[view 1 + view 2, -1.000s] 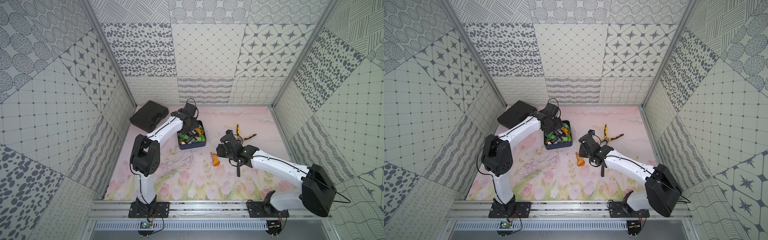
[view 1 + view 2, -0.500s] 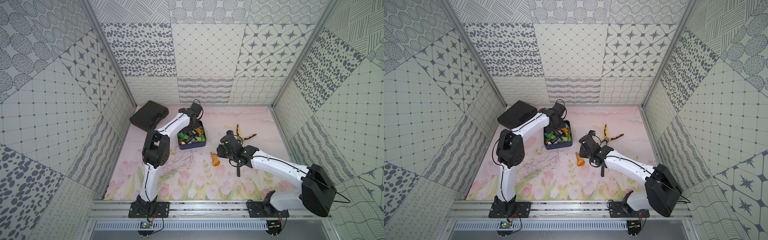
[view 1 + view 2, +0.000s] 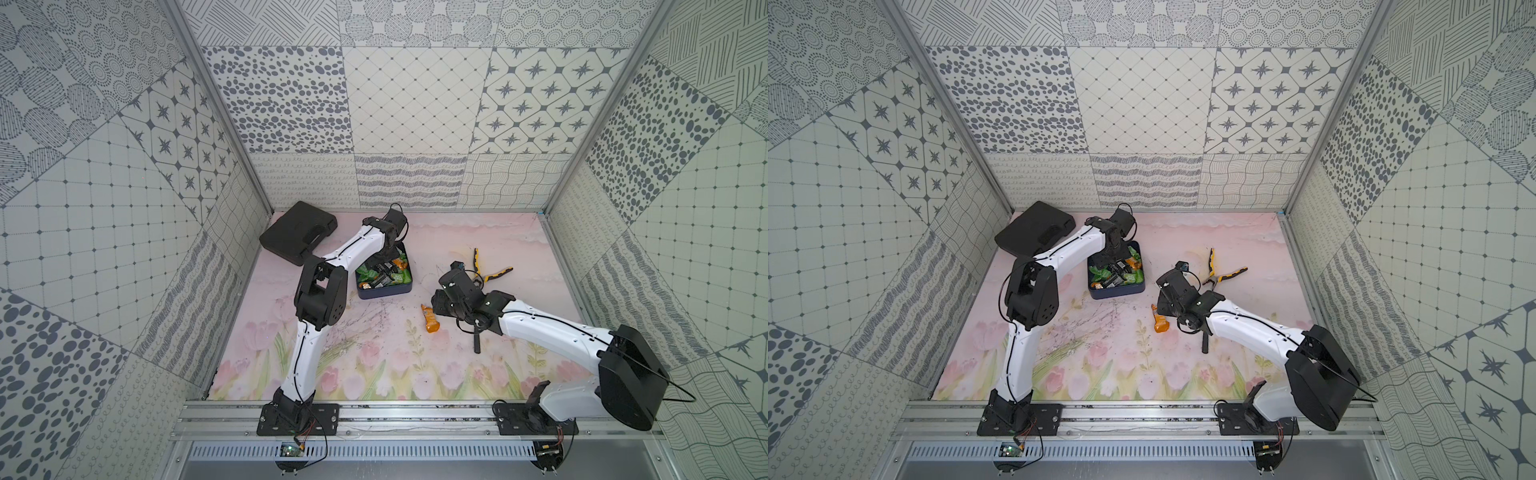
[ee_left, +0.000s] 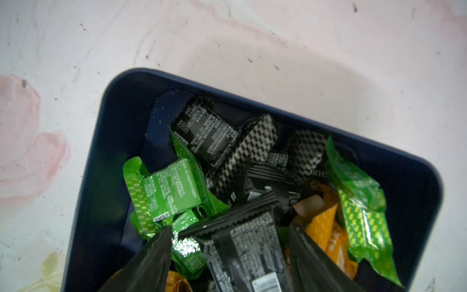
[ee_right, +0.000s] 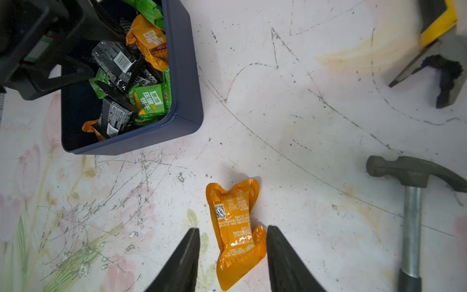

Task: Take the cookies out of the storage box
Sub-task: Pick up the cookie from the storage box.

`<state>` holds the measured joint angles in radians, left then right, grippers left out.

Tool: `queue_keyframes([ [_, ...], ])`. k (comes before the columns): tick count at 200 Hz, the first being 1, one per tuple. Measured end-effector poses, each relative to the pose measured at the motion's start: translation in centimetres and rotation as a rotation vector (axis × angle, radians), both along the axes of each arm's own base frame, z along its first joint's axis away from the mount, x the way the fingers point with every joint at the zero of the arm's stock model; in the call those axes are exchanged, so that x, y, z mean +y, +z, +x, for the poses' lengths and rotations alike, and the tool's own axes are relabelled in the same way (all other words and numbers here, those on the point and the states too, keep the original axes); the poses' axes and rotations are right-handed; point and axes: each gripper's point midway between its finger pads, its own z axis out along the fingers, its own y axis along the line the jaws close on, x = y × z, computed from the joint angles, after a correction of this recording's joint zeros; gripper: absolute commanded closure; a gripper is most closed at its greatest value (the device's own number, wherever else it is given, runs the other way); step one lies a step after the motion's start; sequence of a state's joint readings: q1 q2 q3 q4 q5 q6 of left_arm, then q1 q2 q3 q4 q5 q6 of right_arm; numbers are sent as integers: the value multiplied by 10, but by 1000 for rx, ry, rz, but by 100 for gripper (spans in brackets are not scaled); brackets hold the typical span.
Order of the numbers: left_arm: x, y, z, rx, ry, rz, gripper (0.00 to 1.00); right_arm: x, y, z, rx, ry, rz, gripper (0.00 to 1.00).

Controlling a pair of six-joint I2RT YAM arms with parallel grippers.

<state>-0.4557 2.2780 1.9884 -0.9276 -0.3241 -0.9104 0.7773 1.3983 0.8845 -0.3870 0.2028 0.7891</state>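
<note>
Nearest the robot's base, the right gripper (image 5: pixel 231 228) hangs low over the table (image 5: pixel 303 126) with its jaws apart. One orange packet (image 5: pixel 235 217) lies flat on the mat between them, already outside the box. One finger is just beside the packet's edge and a clear gap shows on the other side, so nothing looks clamped. The hammer (image 5: pixel 412 202) lies near, not touching the packet. Farther back sits the storage box (image 5: pixel 187 75), with most of the cookies (image 4: pixel 227 156) heaped in it, green, black and orange wrappers overlapping. The step in hand looks like the left arm picking the next packet. To do it well, the jaws should probably close across the packet's narrow width, low enough to catch its body rather than only a crimped end, and without pinching a neighbour. The wrappers look slick and crinkly, so a straight lift clear of the low wall seems safest. The left gripper (image 4: pixel 230 228) is down inside the box, jaws spread and not yet closed. It straddles a black packet (image 4: pixel 242 250) on top of the heap, with green foil beside one finger and an orange wrapper beside the other. Beyond, the pliers (image 3: pixel 488 272) and the black case (image 3: pixel 297 237) lie well apart from both grippers.
</note>
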Motion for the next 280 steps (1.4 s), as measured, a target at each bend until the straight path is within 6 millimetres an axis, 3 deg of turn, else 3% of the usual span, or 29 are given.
queue_keyframes([
  [67, 0, -7, 0, 10, 5, 3, 49, 10, 1, 1, 1, 33, 38, 55],
  [109, 0, -4, 1, 3, 1, 2, 54, 15, 3, 0, 4, 48, 56, 56],
  [213, 4, 53, -6, -126, -75, -26, 59, 15, 3, 0, 4, 50, 59, 57],
  [242, 8, 67, -24, -145, -113, -46, 60, 12, 6, -1, -7, 40, 65, 58],
  [280, -1, 79, -66, -139, -217, -62, 60, 1, 1, -5, -6, 8, 59, 58],
])
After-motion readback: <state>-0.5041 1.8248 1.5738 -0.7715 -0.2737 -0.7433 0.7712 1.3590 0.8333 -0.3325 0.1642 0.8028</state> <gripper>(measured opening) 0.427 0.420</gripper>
